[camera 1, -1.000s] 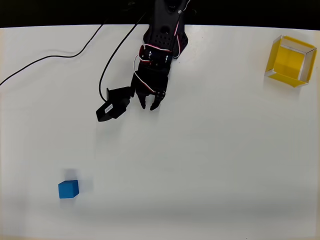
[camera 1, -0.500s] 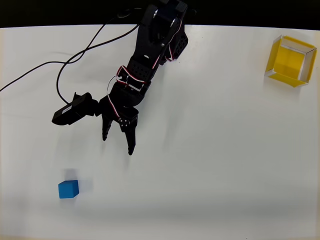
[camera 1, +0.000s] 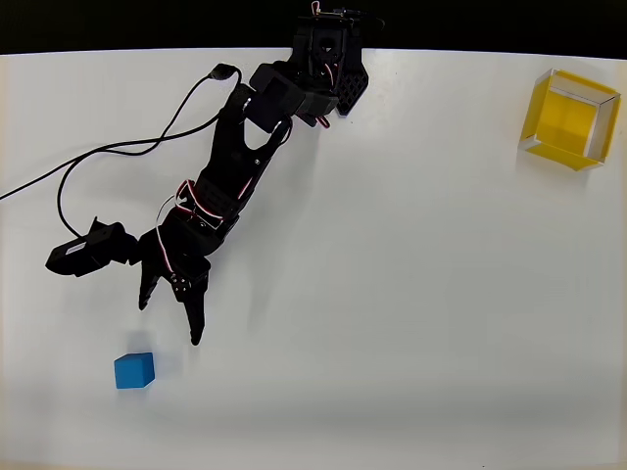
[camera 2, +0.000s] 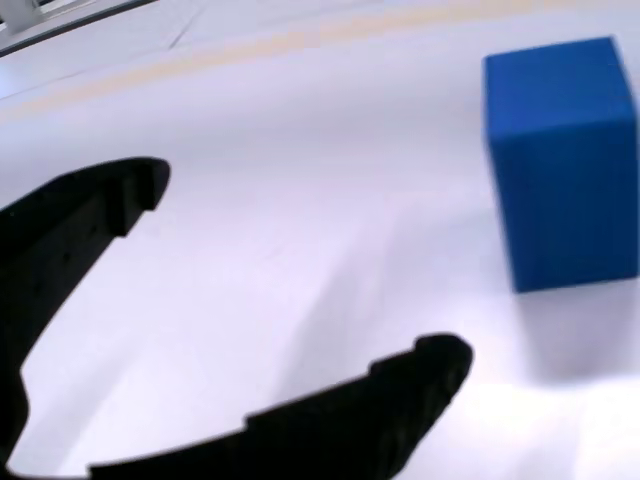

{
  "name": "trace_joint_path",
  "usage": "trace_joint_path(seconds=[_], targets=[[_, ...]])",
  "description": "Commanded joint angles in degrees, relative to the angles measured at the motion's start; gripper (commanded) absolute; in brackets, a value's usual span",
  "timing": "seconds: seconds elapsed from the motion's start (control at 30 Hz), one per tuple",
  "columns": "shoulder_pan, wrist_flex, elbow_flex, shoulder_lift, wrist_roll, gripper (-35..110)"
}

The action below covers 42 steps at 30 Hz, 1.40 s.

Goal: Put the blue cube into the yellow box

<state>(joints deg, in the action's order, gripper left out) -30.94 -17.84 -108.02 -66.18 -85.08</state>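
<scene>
The blue cube (camera 1: 134, 371) rests on the white table at the lower left of the overhead view. In the wrist view the blue cube (camera 2: 562, 160) stands at the right, beyond the fingers. My black gripper (camera 1: 169, 320) hangs open a short way above and right of the cube in the overhead view, nothing between its fingers, fingertips pointing down the picture. The wrist view shows the open gripper (camera 2: 305, 270) with bare table between its two black fingers. Far off at the top right sits the yellow box (camera 1: 569, 119), open-topped with pale rims.
A black cable (camera 1: 127, 147) loops over the table's upper left toward the arm's base (camera 1: 328, 59). The table's far edge (camera 1: 470, 49) meets a dark background along the top. White tabletop (camera 1: 411, 294) spreads between the cube and the box.
The arm has swung left and stretched down the overhead picture, bringing the gripper from near the base to just above the cube. Its fingers have spread apart. Cube and box stayed put.
</scene>
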Motion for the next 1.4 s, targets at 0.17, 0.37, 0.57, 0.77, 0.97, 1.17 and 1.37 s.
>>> trace_joint_path(seconds=[0.17, 0.37, 0.57, 0.77, 0.97, 1.17, 1.37], targets=[[-1.3, -3.3, 21.1, 7.6, -2.6, 52], [-1.2, -2.5, 33.8, 16.9, -3.9, 52], [-1.1, -1.3, 42.5, 23.7, -4.5, 52], [-0.7, 3.3, 53.0, 29.4, -4.4, 52], [-0.4, 4.9, 61.2, 34.5, -4.6, 51], [-0.2, 6.2, 68.0, 38.7, -4.8, 50], [-0.1, 6.1, 72.7, 42.2, -4.5, 48]])
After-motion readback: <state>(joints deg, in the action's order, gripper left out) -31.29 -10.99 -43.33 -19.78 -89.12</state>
